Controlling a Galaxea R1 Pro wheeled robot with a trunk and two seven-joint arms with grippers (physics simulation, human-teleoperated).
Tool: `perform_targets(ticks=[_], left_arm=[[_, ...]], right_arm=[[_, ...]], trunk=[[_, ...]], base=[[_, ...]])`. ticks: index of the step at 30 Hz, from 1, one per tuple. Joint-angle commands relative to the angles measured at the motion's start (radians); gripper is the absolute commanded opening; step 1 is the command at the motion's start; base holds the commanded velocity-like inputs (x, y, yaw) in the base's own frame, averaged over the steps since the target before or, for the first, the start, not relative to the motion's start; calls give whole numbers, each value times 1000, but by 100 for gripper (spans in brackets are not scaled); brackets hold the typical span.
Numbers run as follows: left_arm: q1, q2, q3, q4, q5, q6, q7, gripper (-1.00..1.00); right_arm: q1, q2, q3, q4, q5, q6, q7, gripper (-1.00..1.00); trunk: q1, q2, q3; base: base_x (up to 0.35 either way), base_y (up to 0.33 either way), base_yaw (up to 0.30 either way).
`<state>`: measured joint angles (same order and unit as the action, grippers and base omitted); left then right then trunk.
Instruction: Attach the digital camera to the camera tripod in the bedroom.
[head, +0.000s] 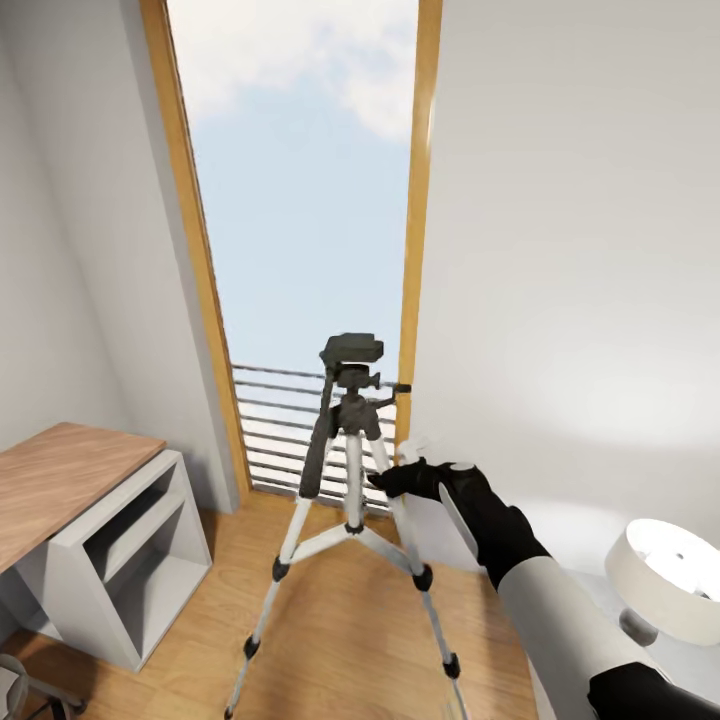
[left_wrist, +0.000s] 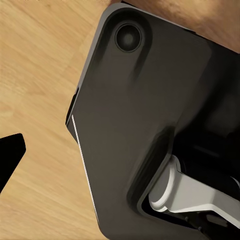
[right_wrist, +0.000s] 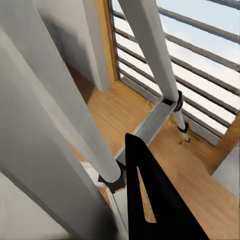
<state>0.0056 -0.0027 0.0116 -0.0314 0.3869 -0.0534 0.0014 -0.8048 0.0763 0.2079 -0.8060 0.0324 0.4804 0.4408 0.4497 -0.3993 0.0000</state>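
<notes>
A white-walled bedroom (head: 560, 250) with a tall wood-framed window (head: 305, 200) open to sky and a light wood floor (head: 330, 600). A wood-topped desk (head: 60, 480) stands at the left, a round white lamp (head: 665, 580) at the right. The camera tripod (head: 350, 470) stands before the window – no digital camera sits on its head. The right gripper (head: 400, 478) reaches against a silver leg; whether it is clenched cannot be told. The left wrist view shows a dark, blurred casing (left_wrist: 150, 115) above the floor.
</notes>
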Motion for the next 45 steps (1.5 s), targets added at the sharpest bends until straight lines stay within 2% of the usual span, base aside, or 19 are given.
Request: perform_targets(ticks=[1,11,22,45], left_arm=[[1,0,1,-1,4,-2,0,100],[1,0,1,-1,4,-2,0,100],[1,0,1,-1,4,-2,0,100],[1,0,4,1,4,-2,0,100]], right_arm=[[0,0,-1,-3,-25,11,5,-100],[0,-1,-1,-2,-61,13,6,-100],[0,0,-1,4,-64,12,5,-100],[0,2,-1,9,-65,13,3,-100]], trunk=[[0,-1,0],[0,-1,0],[0,-1,0],[0,-1,0]], base=[[0,0,0],[0,0,0],[-38,0,0],[-318,16,0]])
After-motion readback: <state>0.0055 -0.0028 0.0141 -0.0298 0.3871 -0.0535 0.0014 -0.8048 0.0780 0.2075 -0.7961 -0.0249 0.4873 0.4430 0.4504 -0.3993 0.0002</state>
